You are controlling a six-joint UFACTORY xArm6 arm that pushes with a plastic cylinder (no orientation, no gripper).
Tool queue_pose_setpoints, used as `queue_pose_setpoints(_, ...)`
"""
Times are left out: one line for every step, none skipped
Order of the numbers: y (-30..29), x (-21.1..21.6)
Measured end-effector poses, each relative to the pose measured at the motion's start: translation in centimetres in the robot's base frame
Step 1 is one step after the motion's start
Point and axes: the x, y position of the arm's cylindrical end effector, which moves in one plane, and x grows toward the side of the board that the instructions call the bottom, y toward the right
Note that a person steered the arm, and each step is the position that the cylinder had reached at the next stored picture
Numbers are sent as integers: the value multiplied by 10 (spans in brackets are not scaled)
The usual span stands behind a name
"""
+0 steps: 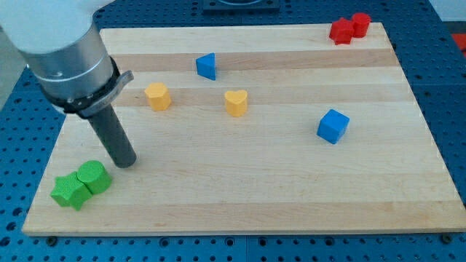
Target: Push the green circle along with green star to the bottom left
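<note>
The green circle (pixel 94 177) and the green star (pixel 69 192) lie touching each other near the bottom left corner of the wooden board (pixel 255 196). The star is to the left of and slightly below the circle. My tip (pixel 125 161) rests on the board just to the upper right of the green circle, a small gap away from it. The rod rises up and to the left into the grey arm body.
A yellow hexagon-like block (pixel 157 96) and a yellow heart (pixel 236 102) lie in the upper middle. A blue triangle (pixel 207 65) is above them. A blue cube (pixel 333 126) lies at the right. Two red blocks (pixel 349 28) sit at the top right corner.
</note>
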Motion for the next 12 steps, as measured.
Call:
queue_pose_setpoints(-19, -3)
queue_pose_setpoints(-21, 10)
queue_pose_setpoints(-24, 16)
queue_pose_setpoints(-33, 16)
queue_pose_setpoints(-47, 19)
queue_pose_setpoints(-49, 25)
queue_pose_setpoints(-49, 26)
queue_pose_setpoints(-45, 25)
queue_pose_setpoints(-31, 14)
queue_pose_setpoints(-18, 11)
queue_pose_setpoints(-7, 27)
queue_pose_setpoints(-7, 40)
